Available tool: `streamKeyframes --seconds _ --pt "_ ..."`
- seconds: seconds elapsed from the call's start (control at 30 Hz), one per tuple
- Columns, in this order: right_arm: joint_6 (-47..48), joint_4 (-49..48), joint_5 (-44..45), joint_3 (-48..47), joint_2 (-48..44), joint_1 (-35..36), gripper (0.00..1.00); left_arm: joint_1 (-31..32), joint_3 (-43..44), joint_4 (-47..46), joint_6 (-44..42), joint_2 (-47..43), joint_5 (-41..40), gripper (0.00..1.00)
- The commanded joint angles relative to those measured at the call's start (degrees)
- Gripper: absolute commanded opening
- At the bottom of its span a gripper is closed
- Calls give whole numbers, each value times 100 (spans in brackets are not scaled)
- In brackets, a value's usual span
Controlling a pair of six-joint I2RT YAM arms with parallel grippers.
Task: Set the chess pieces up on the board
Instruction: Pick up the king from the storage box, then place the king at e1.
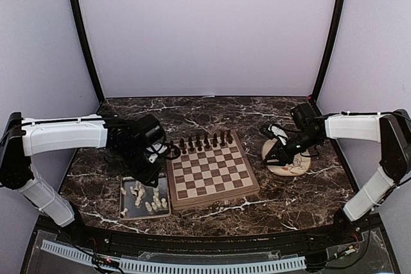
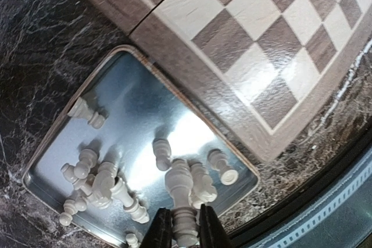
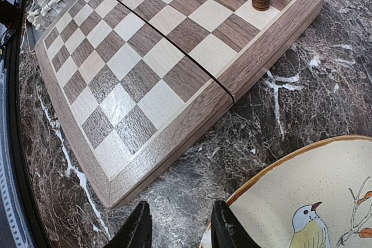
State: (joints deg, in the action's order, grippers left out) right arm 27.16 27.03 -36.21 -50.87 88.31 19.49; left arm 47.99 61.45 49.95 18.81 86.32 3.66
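L gripper (image 2: pixel 183 232) sits right under its wrist cam, fingers (image 2: pixel 158 230) pinched narrow on a cream-white piece (image 2: pixel 181 193). It's gripped at the head end, w/ the base pointing away from the cam. Can't tell if it's lifted clear of the others.

Under it, the grey tray (image 2: pixel 133 103) holds the other cream-white pieces (image 2: pixel 96 181), most lying on their sides, some touching. The tray lies on the marble tabletop (image 1: pixel 289 203) toward the near-left corner, its long side just beside the board's left edge.

The board (image 1: pixel 212 171) is approx at the tabletop's ctr, a bit closer to the near edge and turned slightly. Dark brown pieces (image 1: pixel 199 140) stand upright in two rows along its far edge.

R gripper (image 3: pixel 180 230) has its jaws partly open and holds nothing. It hangs low over the plate's left rim. The plate (image 3: pixel 302 184), cream w/ a painted bird, lies toward the tabletop's right edge, near the board but not touching it.
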Motion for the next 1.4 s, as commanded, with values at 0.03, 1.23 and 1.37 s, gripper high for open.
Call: streamKeyframes --seconds 0.03,1.23,1.37 --pt "37 -9 -28 -32 -4 -23 36 -26 472 9 -731 -174 1166 0" --pt "46 -106 361 60 -197 -23 35 1238 4764 876 -2882 3325 263 0" --pt "61 -102 392 58 -192 -17 35 1262 4828 828 -2847 3453 398 0"
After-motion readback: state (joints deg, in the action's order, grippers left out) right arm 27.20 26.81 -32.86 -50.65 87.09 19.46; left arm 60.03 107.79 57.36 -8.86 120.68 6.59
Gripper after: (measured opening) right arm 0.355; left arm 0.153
